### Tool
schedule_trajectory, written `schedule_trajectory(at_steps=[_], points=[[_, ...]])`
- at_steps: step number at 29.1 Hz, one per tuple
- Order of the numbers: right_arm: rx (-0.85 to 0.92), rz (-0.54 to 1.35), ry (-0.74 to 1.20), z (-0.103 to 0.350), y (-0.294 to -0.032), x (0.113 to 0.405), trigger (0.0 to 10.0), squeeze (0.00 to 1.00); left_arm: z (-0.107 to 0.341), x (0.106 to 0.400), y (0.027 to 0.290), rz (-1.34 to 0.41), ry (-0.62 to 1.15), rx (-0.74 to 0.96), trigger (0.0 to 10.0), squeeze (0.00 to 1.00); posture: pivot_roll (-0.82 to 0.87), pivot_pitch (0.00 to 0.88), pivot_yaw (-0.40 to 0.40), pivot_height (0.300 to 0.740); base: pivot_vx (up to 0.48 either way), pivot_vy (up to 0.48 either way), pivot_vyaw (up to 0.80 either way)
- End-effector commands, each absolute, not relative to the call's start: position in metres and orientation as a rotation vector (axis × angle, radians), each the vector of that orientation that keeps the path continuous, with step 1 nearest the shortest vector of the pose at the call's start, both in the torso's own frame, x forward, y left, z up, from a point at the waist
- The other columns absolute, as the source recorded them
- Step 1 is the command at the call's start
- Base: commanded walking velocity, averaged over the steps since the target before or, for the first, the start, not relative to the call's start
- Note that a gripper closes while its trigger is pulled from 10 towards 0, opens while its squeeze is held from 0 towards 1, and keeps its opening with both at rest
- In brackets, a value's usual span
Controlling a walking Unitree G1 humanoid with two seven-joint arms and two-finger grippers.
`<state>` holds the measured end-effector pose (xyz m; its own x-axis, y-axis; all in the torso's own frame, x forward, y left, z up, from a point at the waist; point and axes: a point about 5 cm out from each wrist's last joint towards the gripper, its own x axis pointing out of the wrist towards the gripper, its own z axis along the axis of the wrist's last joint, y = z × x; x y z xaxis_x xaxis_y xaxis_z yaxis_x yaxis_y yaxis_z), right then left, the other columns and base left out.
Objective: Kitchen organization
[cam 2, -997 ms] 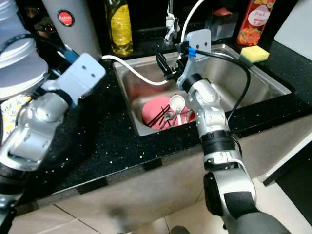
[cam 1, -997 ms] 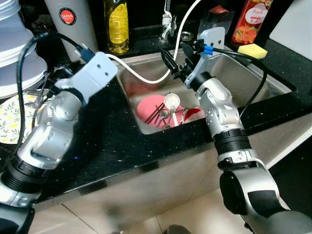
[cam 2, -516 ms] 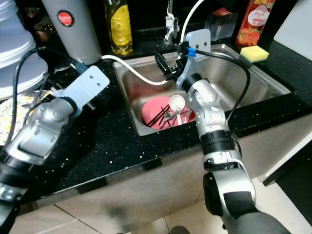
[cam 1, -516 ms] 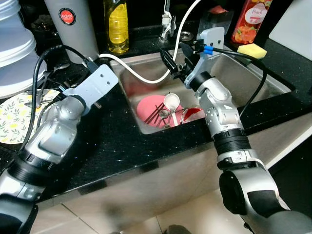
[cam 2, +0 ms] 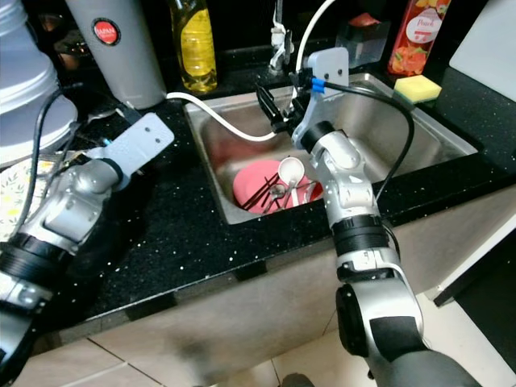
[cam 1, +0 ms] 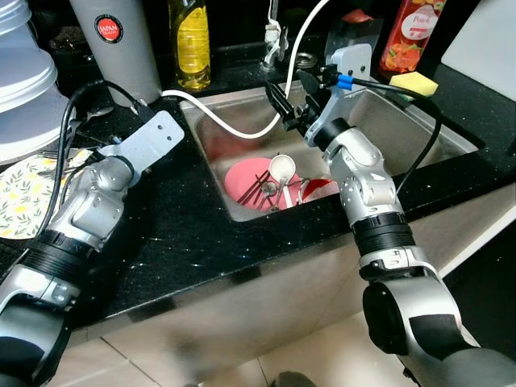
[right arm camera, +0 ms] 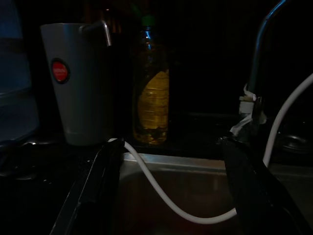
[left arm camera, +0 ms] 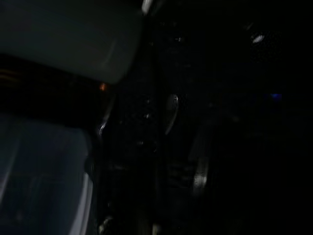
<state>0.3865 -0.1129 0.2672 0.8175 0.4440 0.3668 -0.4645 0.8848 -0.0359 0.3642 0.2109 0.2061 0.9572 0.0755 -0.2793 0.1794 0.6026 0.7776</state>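
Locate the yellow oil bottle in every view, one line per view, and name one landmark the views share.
Left eye view: yellow oil bottle at the top edge, behind the sink's far-left corner.
Right eye view: top edge, left of centre, beside the grey canister.
Left wrist view: too dark to make it out.
Right wrist view: centre, between the open right gripper's fingers.
Shared landmark: the grey canister with its red round label.

The worktop is black with pale speckles, around a steel-grey sink holding a pink plate and a white spoon. A yellow oil bottle, a grey jug with a red round label, a yellow sponge and an orange-red bottle stand behind, and a white hose crosses the sink. At the robot's left lies a cream mat with a yellow lemon and green leaf pattern
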Motion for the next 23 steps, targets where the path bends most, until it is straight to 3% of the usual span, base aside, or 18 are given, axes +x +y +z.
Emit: schedule_trajectory(at_steps=[1, 11, 12, 16, 17, 23], points=[[0.056, 0.485, -0.393, 0.273, -0.113, 0.386, 10.0, 0.00, 0.185, 0.363, 0.210, -0.079, 0.372, 0.914, 0.0, 0.00, 0.02, 0.023, -0.014, 0.740, 0.000, 0.000, 0.00], [0.058, 0.492, -0.395, 0.275, -0.112, 0.386, 10.0, 0.00, 0.209, 0.360, 0.204, -0.024, 0.251, 0.965, 0.0, 0.00, 0.03, 0.022, -0.023, 0.740, 0.000, 0.000, 0.00], [0.058, 0.493, -0.395, 0.275, -0.111, 0.386, 10.0, 0.00, 0.221, 0.359, 0.200, -0.009, 0.197, 0.953, 10.0, 0.00, 0.03, 0.022, -0.023, 0.740, 0.000, 0.000, 0.00], [0.060, 0.497, -0.396, 0.275, -0.110, 0.386, 10.0, 0.00, 0.263, 0.356, 0.190, 0.049, 0.026, 0.903, 10.0, 0.00, 0.04, 0.022, -0.027, 0.740, 0.000, 0.000, 0.00], [0.063, 0.501, -0.397, 0.275, -0.108, 0.386, 10.0, 0.00, 0.295, 0.351, 0.185, 0.089, -0.093, 0.852, 10.0, 0.00, 0.04, 0.020, -0.028, 0.740, 0.000, 0.000, 0.00], [0.070, 0.515, -0.399, 0.275, -0.103, 0.384, 10.0, 0.00, 0.338, 0.337, 0.177, 0.065, -0.247, 0.681, 10.0, 0.00, 0.04, 0.019, -0.025, 0.740, 0.000, 0.000, 0.00]])
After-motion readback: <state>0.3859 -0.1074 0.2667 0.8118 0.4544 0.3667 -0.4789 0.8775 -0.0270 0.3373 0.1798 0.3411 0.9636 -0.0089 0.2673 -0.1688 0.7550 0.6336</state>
